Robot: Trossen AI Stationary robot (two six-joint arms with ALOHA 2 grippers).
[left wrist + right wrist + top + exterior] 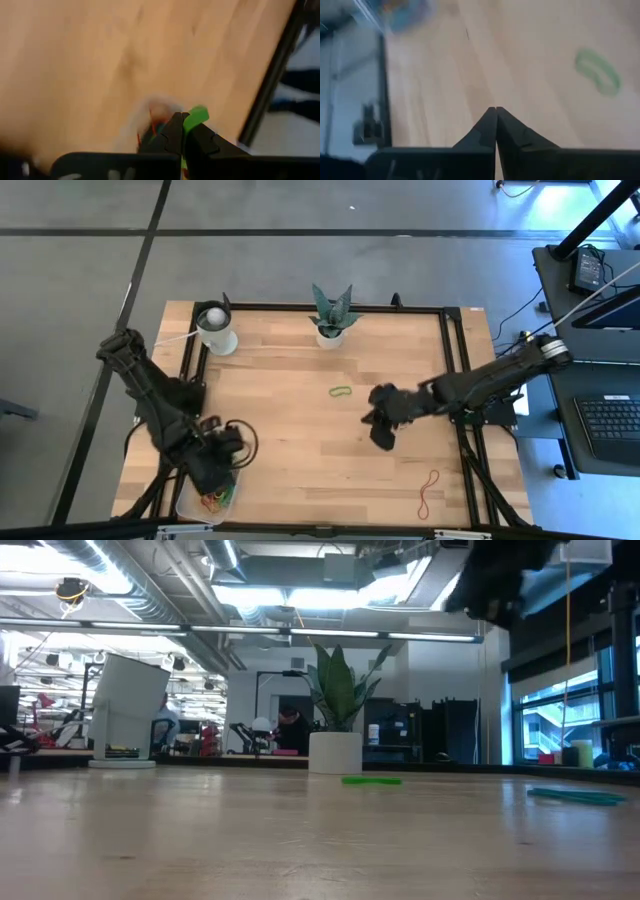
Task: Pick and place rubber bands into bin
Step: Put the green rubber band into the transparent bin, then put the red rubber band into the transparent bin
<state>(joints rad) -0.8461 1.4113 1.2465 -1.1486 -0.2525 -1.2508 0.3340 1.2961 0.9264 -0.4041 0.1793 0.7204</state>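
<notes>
Left end effector (182,131) pinches a green rubber band (196,116) (over the bin (200,508)) — right end effector (495,125) closed, empty.

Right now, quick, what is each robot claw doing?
Left gripper: jaws shut on a green rubber band, over the bin.
Right gripper: jaws shut, holding nothing.
</notes>
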